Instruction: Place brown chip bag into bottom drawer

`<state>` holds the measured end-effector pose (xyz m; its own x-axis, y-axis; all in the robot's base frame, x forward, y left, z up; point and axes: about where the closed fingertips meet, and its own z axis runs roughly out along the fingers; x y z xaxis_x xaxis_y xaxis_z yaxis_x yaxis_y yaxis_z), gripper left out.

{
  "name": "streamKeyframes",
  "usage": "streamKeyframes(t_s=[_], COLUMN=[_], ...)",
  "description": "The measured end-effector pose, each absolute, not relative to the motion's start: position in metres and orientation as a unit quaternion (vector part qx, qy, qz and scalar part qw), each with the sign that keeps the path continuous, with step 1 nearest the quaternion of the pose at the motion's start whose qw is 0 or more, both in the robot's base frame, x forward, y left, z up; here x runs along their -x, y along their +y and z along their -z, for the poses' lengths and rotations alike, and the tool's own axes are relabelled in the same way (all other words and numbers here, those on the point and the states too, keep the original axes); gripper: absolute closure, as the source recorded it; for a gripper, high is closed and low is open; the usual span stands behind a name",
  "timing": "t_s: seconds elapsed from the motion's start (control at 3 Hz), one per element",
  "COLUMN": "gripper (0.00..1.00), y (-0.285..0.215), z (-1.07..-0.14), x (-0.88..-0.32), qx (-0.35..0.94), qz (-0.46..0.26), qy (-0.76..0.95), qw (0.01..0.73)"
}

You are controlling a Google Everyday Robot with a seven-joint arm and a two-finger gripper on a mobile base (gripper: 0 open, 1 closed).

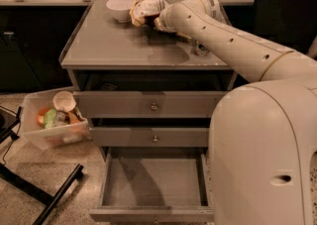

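The brown chip bag is at the back of the grey cabinet top, right beside the white bowl. My gripper is at the bag's right end, shut on it and holding it tilted just off the top. My pale arm reaches in from the right and hides the gripper's tips. The bottom drawer is pulled out and its grey tray is bare. The two drawers above it are closed.
A small crushed can stands on the cabinet top under my arm. A clear bin with a cup and food items sits on the floor at the left. Black stand legs lie at lower left. My base fills the right side.
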<state>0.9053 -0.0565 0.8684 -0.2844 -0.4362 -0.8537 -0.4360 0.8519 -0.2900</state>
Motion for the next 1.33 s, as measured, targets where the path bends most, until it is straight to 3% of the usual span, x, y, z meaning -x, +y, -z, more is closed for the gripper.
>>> streamKeyframes(t_s=[0.33, 1.33], gripper=[1.0, 1.0], y=[-0.067, -0.094], z=[-0.89, -0.995], x=[-0.896, -0.814], qx=[0.26, 0.245], qz=[0.017, 0.051], qy=[0.793, 0.741], qw=[0.551, 0.623])
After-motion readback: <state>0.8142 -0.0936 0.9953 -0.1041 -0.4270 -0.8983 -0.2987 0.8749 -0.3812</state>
